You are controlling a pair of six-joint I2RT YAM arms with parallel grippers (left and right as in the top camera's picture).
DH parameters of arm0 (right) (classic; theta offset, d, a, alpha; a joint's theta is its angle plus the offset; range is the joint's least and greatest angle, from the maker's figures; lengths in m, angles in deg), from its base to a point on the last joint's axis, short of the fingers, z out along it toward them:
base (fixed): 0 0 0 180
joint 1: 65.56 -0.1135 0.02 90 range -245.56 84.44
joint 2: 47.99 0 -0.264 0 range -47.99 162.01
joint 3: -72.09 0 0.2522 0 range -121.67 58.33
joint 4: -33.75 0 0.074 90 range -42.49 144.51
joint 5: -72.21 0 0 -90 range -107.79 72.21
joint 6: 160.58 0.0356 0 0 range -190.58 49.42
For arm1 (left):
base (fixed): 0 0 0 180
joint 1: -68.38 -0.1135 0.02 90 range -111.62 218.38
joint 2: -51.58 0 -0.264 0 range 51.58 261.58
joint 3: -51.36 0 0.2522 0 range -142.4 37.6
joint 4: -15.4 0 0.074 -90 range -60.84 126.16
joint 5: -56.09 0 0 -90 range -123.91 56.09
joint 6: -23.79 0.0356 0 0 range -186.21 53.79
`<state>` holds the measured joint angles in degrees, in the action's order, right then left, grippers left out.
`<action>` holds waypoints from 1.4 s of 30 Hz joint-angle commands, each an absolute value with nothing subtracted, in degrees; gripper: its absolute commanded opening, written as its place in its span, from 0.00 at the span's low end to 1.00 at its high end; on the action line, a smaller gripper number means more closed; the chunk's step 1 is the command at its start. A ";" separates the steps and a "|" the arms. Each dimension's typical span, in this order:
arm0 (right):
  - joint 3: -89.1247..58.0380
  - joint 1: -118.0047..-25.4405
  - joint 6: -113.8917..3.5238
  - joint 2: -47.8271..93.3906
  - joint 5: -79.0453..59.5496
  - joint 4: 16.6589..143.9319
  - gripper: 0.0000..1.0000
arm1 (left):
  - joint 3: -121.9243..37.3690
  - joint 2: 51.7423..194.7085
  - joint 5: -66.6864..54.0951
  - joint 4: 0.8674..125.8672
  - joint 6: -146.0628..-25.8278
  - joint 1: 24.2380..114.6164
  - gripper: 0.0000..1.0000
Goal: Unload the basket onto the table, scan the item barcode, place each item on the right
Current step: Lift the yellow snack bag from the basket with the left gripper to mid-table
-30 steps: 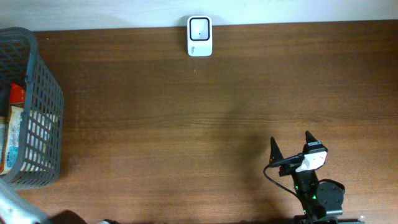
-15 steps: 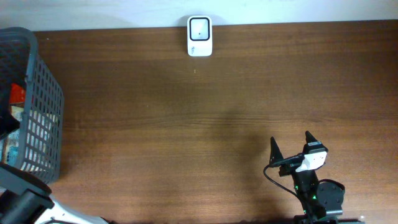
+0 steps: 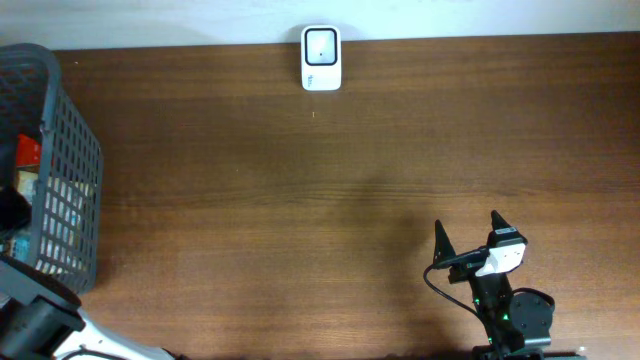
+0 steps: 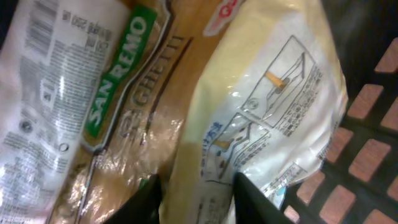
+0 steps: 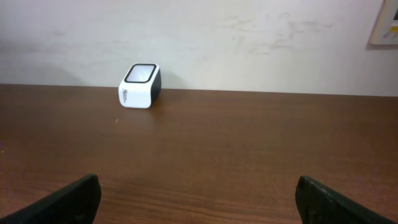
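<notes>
Two left gripper (image 4: 199,200) fingers (image 4: 250,202) are set astride the yellow packet (image 4: 267,106) in the basket (image 3: 75,160) for lifting out; clenching cannot be told; the right gripper (image 5: 199,202) is spread, idle

The yellow packet (image 4: 261,106), glossy with black line drawings and small print, lies tilted in the basket (image 3: 70,150) at the counter's (image 3: 300,200) 9 o'clock edge, against a spaghetti packet (image 4: 93,106). The scanner (image 3: 321,58), white with a dark-rimmed top window, sits at 12 o'clock.
</notes>
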<state>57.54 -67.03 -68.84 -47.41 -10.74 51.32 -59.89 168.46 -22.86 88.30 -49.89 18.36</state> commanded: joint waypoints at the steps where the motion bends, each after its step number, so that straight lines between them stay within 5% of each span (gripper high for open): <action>1: 58.02 -67.08 -68.21 -47.78 -10.28 51.30 0.99 | -54.80 169.00 -21.44 86.04 -49.83 19.78 0.46; 5: 58.02 -67.08 -68.21 -47.78 -10.28 51.30 0.99 | -51.15 169.00 -21.44 83.60 -49.85 19.95 0.59; 6: 58.02 -67.08 -68.21 -47.78 -10.28 51.30 0.99 | -51.15 169.00 -21.44 83.40 -49.85 19.95 0.52; 7: 58.02 -67.08 -68.21 -47.78 -10.28 51.30 0.99 | -51.15 169.00 -21.44 83.36 -49.85 19.95 0.19; 8: 58.02 -67.08 -68.21 -47.78 -10.28 51.30 0.99 | -51.15 169.00 -21.44 83.27 -49.87 19.95 0.00; 22: 58.02 -67.08 -68.21 -47.78 -10.28 51.30 0.99 | -91.96 153.03 -20.90 97.50 -69.98 20.78 0.00; 29: 58.02 -67.08 -68.21 -47.78 -10.28 51.30 0.99 | -91.70 146.19 3.98 105.43 -73.00 34.77 0.00; 36: 58.02 -67.08 -68.21 -47.78 -10.28 51.30 0.98 | -74.23 147.08 -8.07 100.14 -75.16 58.49 0.00; 42: 58.02 -67.08 -68.21 -47.78 -10.28 51.30 0.99 | -36.99 147.08 -11.17 65.94 -91.73 72.80 0.00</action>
<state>57.51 -67.03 -68.87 -47.32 -10.79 51.13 -48.24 147.98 -9.46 76.43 -81.67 68.96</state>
